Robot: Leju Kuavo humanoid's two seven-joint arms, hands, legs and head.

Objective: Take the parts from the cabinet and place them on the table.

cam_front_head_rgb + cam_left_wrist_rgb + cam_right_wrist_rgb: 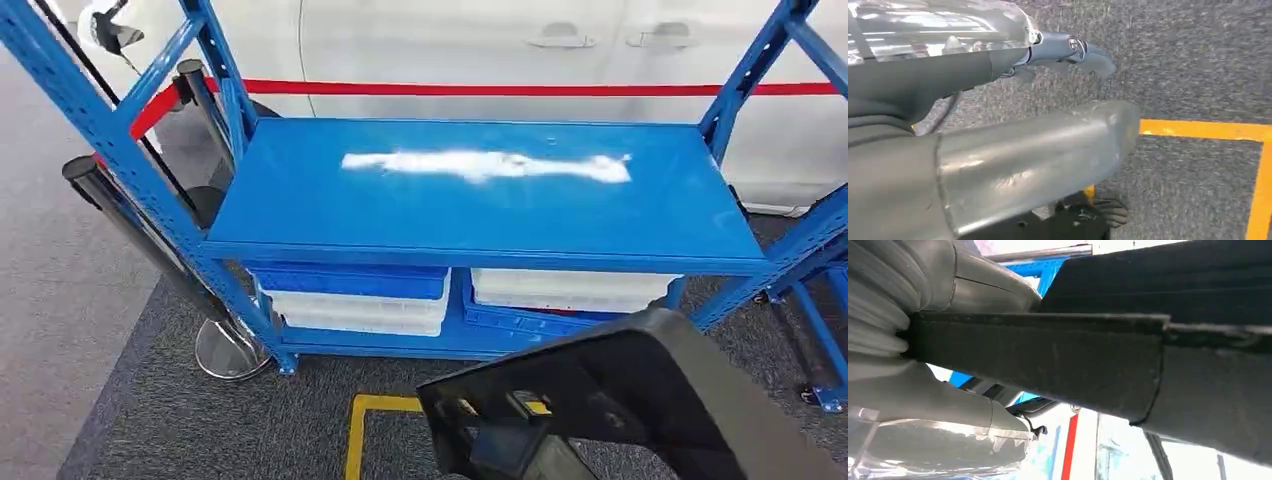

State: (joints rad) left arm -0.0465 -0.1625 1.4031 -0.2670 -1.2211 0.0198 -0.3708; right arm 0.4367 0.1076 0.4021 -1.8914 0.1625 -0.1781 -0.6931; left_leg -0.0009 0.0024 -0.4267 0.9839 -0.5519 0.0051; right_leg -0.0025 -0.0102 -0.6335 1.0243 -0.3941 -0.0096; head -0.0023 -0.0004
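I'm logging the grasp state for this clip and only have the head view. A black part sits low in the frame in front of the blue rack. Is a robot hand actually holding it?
Observer: Yes. The right wrist view shows the right robot hand gripping the black part by one edge, with grey fingers on both sides of it.
Operator: And the left robot hand?
Observer: The left robot hand holds nothing. Its fingers are spread, and it hangs above grey carpet with a yellow floor line just beyond it.
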